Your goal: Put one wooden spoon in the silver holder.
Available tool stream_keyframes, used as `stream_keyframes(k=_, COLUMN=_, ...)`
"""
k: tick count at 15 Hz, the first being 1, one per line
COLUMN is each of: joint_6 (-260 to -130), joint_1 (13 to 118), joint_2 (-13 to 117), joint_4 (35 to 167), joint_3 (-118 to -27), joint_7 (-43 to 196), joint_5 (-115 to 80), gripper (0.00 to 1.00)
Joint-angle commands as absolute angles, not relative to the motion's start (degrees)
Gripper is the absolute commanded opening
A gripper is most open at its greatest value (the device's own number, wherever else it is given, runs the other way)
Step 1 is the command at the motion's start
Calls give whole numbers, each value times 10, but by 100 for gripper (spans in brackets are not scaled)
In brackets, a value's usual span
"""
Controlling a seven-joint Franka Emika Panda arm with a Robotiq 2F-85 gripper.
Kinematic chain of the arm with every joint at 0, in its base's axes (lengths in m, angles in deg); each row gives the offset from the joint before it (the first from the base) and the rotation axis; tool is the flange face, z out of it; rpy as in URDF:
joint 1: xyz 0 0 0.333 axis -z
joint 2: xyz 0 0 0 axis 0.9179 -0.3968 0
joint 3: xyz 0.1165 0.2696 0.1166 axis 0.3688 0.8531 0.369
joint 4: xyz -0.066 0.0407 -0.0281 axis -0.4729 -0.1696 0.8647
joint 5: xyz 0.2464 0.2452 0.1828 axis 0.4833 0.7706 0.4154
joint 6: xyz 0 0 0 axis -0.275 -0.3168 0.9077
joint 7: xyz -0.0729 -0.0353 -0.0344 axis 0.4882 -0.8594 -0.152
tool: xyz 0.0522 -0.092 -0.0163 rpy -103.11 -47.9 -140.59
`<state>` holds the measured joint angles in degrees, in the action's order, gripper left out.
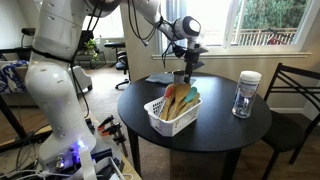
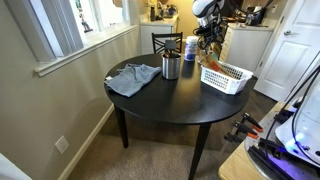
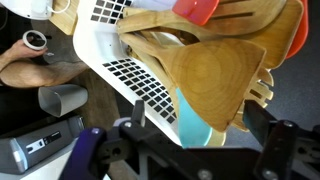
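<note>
Hovering above the white basket (image 1: 160, 122) on the table (image 1: 215, 135) with the hand (image 1: 188, 62) spread fully wide and gripping nothing, probably lined up to drop straight onto a utensil. Propped head-up inside that basket, leaning on the slatted wall beside a teal utensil (image 3: 195, 125) and a red utensil (image 3: 205, 10), hence easy to pinch from above: the wooden spoon (image 3: 215, 85). Standing upright, mouth up, just left of the basket in an exterior view: the silver holder (image 2: 171, 67), ready for a handle. Nothing grasped yet.
</note>
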<state>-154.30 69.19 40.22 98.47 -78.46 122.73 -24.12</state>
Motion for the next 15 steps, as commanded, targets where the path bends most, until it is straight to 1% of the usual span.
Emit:
stream_keyframes(k=1, joint_6=-1558, joint_1=683, joint_2=405, joint_4=999, joint_3=-789, joint_7=1245, joint_5=-256, gripper=100)
stream_keyframes(k=15, joint_6=-1506, joint_1=663, joint_2=378, joint_4=999, joint_3=-795, joint_7=1259, joint_5=-331, gripper=100)
